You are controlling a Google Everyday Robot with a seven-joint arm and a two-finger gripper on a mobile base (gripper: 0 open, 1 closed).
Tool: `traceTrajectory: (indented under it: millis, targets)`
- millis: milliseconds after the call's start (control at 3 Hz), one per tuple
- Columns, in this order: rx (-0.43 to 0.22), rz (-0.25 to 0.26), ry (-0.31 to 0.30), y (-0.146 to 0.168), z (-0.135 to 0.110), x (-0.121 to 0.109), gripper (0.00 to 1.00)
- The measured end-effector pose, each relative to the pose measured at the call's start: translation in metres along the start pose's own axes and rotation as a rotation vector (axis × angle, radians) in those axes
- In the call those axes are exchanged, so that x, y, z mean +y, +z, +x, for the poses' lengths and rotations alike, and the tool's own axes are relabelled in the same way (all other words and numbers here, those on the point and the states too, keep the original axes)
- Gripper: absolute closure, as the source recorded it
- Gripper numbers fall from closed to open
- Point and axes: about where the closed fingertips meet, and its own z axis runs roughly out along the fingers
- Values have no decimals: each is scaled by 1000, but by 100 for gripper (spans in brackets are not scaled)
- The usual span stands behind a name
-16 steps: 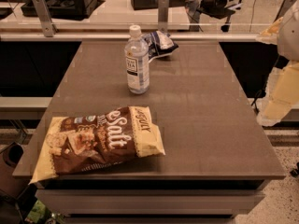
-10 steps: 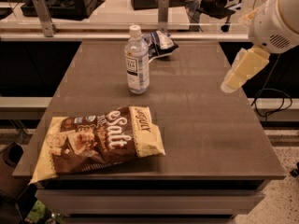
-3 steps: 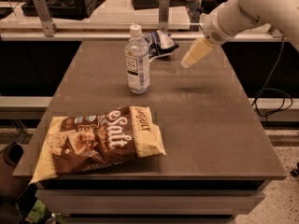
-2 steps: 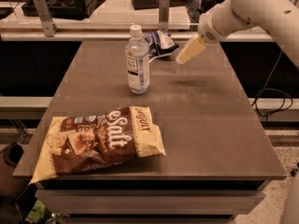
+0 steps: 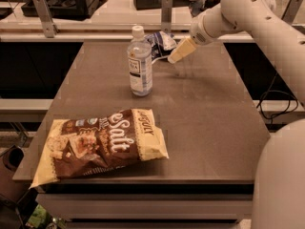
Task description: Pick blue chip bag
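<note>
The blue chip bag (image 5: 161,42) is a small, wrinkly dark blue bag with white patches. It lies at the far edge of the table, just behind and to the right of the water bottle (image 5: 140,62). My gripper (image 5: 174,55) comes in from the upper right on the white arm. It hangs just right of the bag, its cream tip pointing down-left close to the bag's right end. I cannot tell whether it touches the bag.
A large brown and cream bag lettered "Salt" (image 5: 100,143) lies at the near left of the brown table (image 5: 205,113). A rail with metal posts (image 5: 166,9) runs behind the far edge. My arm's white body (image 5: 281,175) fills the lower right.
My arm has swung from the right side of the table leftward and toward the far edge. The gripper now sits next to the blue chip bag. The bags and bottle have not moved.
</note>
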Motion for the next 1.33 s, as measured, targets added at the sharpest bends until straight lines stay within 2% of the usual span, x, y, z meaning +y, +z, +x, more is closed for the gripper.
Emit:
traceTrajectory:
  millis: [667, 1333]
  targets:
    - [-32, -61, 43, 39, 2, 6, 0]
    - [-77, -87, 63, 56, -6, 5, 0]
